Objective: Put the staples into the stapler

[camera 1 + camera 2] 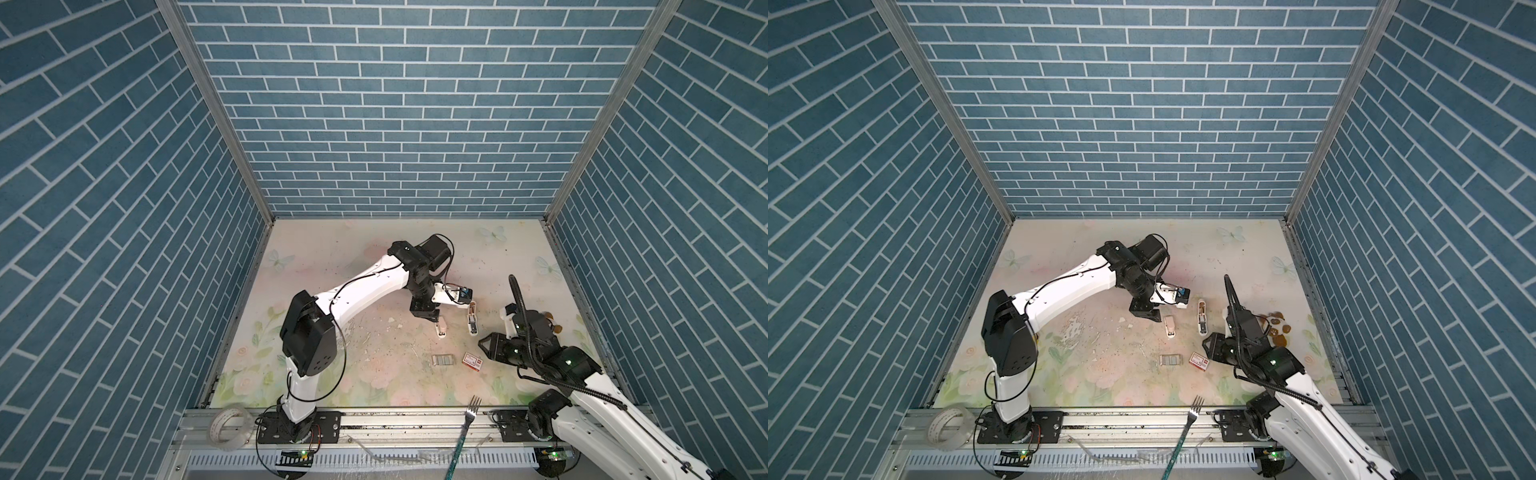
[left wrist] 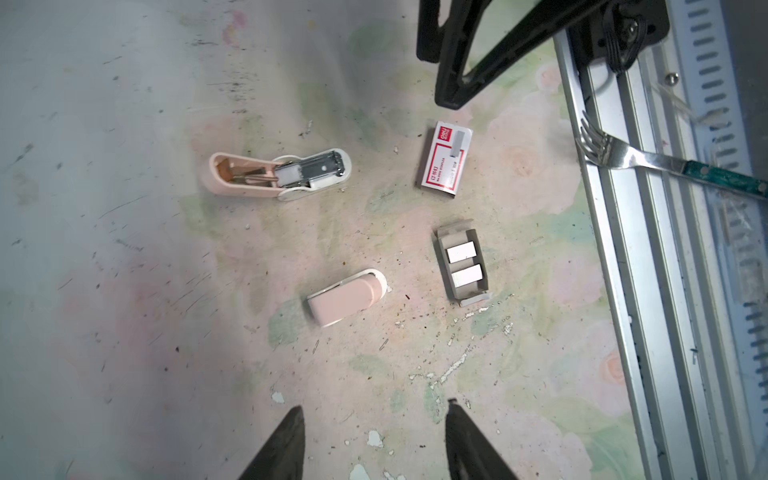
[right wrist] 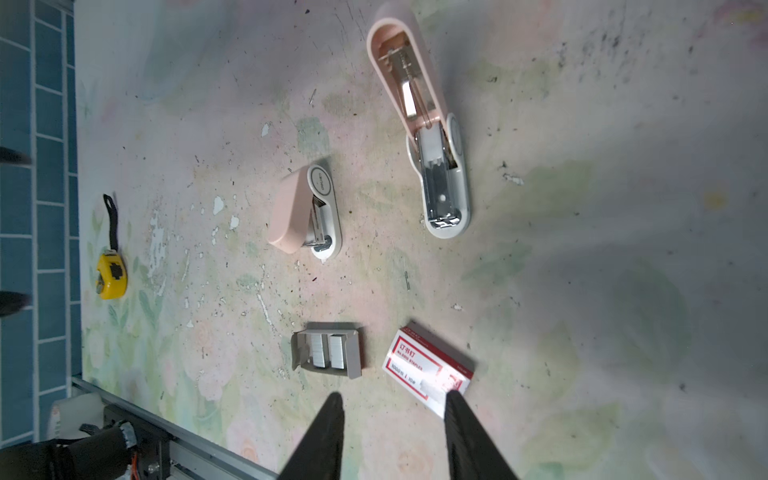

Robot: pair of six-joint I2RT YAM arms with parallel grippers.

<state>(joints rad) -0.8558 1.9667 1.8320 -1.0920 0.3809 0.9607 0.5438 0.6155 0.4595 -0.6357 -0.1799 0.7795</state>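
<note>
Staples (image 3: 328,351) lie in two silvery blocks side by side in an open grey card tray (image 3: 354,353) on the floral tabletop (image 1: 332,257), right of the middle and toward the front edge. Both top views show the tray flat and free of either arm. The white-and-red staple box (image 3: 428,365) sits just beside the tray, on its right, label up and apart from it.

Farther back, a pink-and-white stapler (image 3: 440,183) lies hinged fully open with its metal magazine showing. A second, smaller pink stapler (image 3: 299,212) rests closed to its left, the two well clear of each other.

The right gripper (image 3: 392,399) hangs close over the box with its fingers spread and nothing between them; one fingertip overlaps the box's corner in the wrist view, but does not touch it. The left gripper (image 2: 374,411) is poised behind the closed stapler, its fingers likewise spread around bare tabletop.

A fork (image 1: 469,415) lies across the front rail, a roll of clear tape (image 1: 228,428) sits at the rail's left end, and a yellow tape measure (image 3: 111,276) lies by the left wall.
</note>
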